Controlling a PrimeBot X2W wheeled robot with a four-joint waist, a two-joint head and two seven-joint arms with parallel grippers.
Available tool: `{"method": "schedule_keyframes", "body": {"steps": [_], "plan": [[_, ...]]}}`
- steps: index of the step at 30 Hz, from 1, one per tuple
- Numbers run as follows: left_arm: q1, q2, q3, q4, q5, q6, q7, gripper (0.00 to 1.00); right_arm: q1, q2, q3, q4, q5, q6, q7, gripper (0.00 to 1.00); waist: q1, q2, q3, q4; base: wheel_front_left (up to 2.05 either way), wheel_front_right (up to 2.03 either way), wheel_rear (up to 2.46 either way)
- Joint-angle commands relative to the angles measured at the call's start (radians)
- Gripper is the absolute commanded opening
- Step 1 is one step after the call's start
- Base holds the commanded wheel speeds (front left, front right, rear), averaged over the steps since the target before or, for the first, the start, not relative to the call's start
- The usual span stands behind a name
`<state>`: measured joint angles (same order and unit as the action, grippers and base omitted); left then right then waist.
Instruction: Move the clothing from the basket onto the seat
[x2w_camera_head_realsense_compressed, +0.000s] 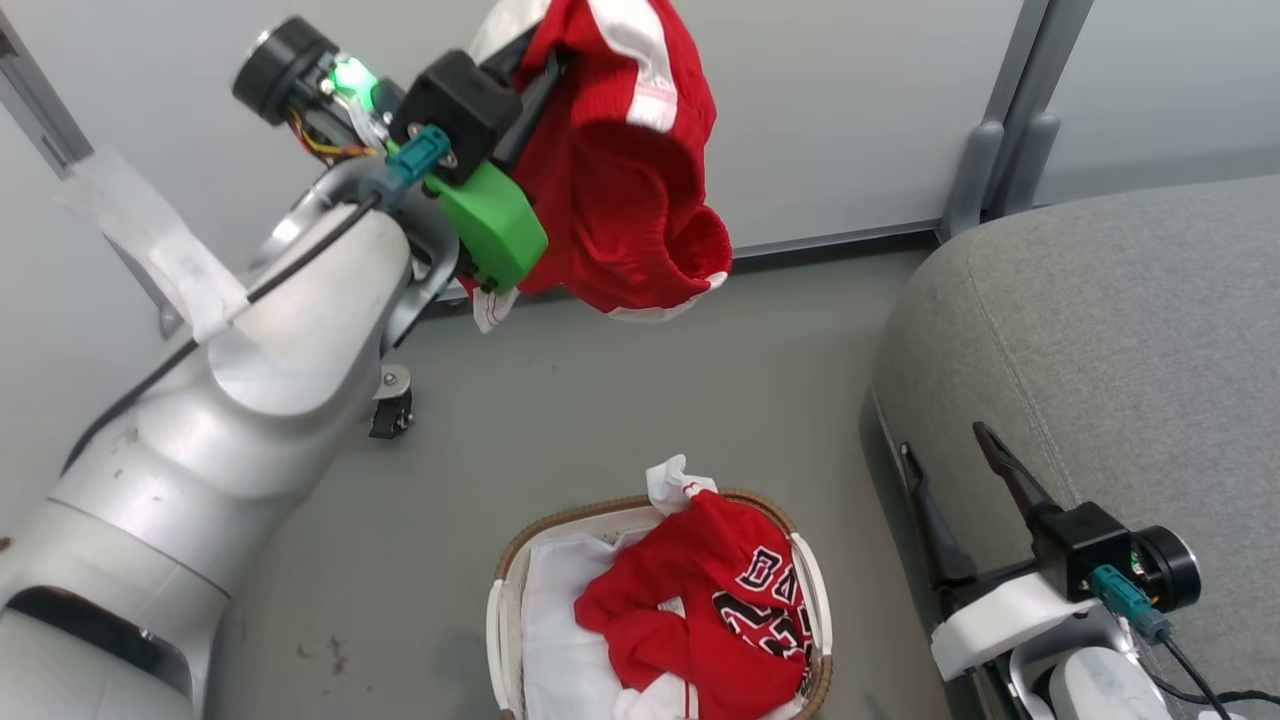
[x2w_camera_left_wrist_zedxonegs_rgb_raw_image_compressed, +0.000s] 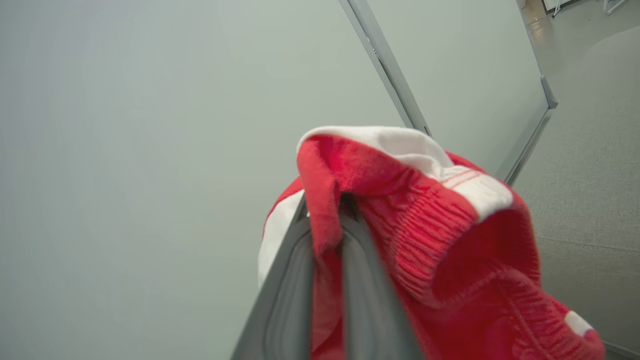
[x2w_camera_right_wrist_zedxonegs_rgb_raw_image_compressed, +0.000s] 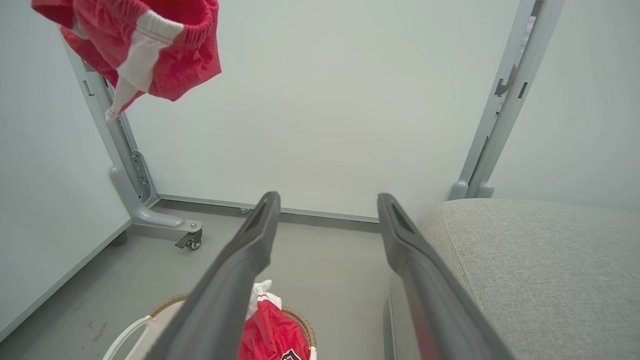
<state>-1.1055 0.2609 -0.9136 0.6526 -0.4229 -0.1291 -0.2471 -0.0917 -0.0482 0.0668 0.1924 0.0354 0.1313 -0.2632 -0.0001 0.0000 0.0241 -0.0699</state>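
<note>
The clothing (x2w_camera_head_realsense_compressed: 620, 200) is red and white, the seat (x2w_camera_head_realsense_compressed: 1120, 330) grey.

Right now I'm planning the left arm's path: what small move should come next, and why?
Probably swing the left gripper toward the right gripper, to hand over the garment. Its jaws are shut on the red garment, hanging above the floor, left of the seat; a jersey lies in the basket.

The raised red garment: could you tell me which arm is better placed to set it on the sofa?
Right, probably, after a handover: the left gripper is shut on the red garment. The right gripper is open and empty beside the sofa.
</note>
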Motion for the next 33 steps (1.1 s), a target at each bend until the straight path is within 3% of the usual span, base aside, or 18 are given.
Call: {"method": "schedule_keyframes", "body": {"steps": [1,18,28,33], "plan": [[-0.026,0.003,-0.009,-0.004,-0.010,-0.002,0.003,0.00,-0.004,-0.004,0.009,-0.005,-0.002,-0.001,-0.002,1.00,0.0001,0.0000,-0.017,0.001,0.00,0.00,0.00],[-0.106,-0.039,-0.090,-0.028,-0.070,-0.002,0.007,0.00,-0.208,-0.004,0.225,-0.099,-0.059,-0.001,-0.002,1.00,0.0001,0.0000,-0.047,0.033,0.00,0.00,0.00],[-0.088,-0.065,-0.133,-0.060,-0.092,-0.002,0.005,0.00,-0.325,-0.004,0.304,0.008,-0.129,-0.001,-0.002,1.00,0.0001,0.0000,-0.050,0.052,0.00,0.00,0.00],[-0.061,-0.069,-0.152,-0.091,-0.105,-0.002,0.008,0.00,-0.366,-0.004,0.321,0.121,-0.182,-0.001,-0.002,1.00,0.0001,0.0000,-0.057,0.063,0.00,0.00,0.00]]}}
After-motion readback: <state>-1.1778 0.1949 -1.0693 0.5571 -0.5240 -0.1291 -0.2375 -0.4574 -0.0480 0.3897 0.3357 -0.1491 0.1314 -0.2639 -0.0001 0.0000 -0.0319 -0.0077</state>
